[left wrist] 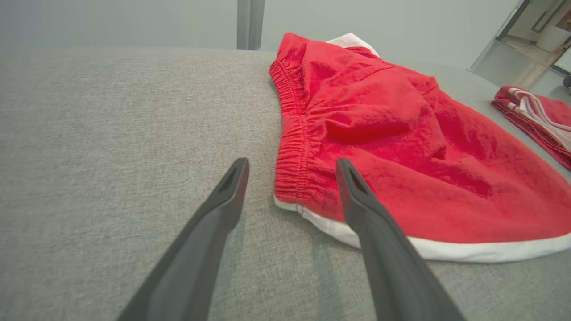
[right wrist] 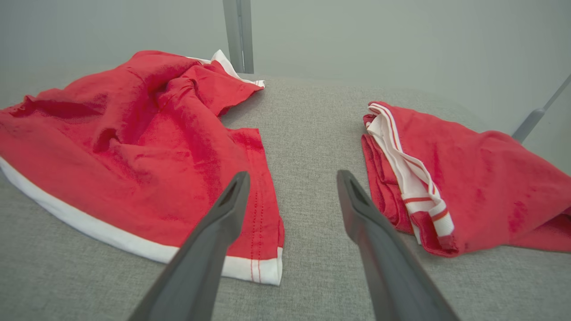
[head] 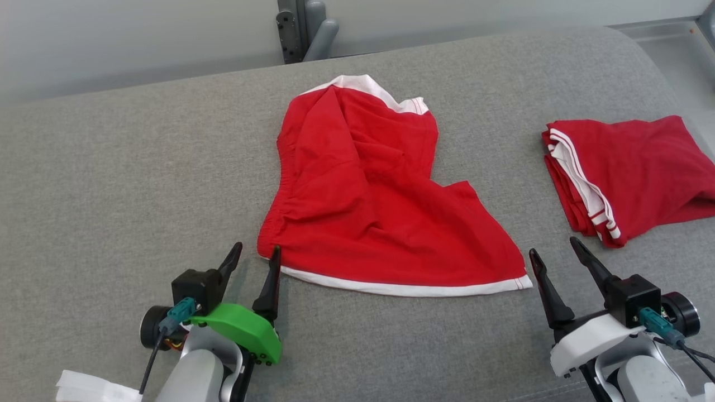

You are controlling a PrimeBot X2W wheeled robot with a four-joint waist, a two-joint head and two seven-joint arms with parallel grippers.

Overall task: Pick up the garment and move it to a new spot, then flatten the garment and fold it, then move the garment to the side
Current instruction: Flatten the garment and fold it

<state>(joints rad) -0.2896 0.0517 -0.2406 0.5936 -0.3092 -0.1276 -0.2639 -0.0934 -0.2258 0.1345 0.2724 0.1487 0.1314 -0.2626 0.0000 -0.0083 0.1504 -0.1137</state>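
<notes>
We note red shorts [head: 363, 212] lying rumpled on the grey surface [head: 111, 167], white hem toward us. Left end effector [head: 257, 248] at their waistband corner, right end effector [head: 553, 246] just beside the hem's other end; both spread apart, empty.

Two pale arms [head: 192, 374], long dark tapered fingers [head: 270, 285]
The left gripper [head: 257, 247] is backed by a green cover [head: 240, 329] with dark screws [head: 262, 360] along its 5 o'clock edge, the right gripper [head: 552, 245] by a white cover [head: 586, 338]; a teal plug [head: 181, 309] with black cable [head: 149, 363] is fitted to each
</notes>
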